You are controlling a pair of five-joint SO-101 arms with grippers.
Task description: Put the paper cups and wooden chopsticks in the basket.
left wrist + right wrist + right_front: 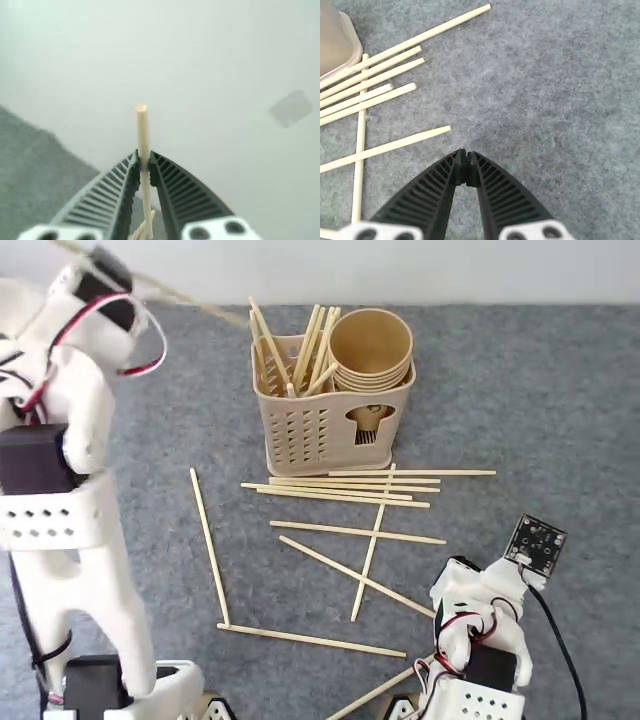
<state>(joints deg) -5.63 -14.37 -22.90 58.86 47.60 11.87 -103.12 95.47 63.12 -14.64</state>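
Chopstick point(142, 132) is clamped in the left claw point(143, 156), raised beside the basket point(300, 430) that holds the paper cups point(371, 345). Step in hand: carry. Next move: align over the chopstick compartment, then release. Right claw point(467, 155): pinched closed, empty, above the tabletop point(560, 100) near loose chopsticks point(355, 532).

The high camera looks down from far above the mat point(520, 420), with the basket point(325, 420) at upper middle. The left wrist camera sits right behind the left gripper point(144, 159) and faces a pale wall point(200, 60). Its pinched stick point(142, 125) shows at the high view's upper left too. The right wrist camera looks down close over the mat, behind the right gripper point(466, 159). It shares sticks point(395, 146) and a basket corner with the high view.
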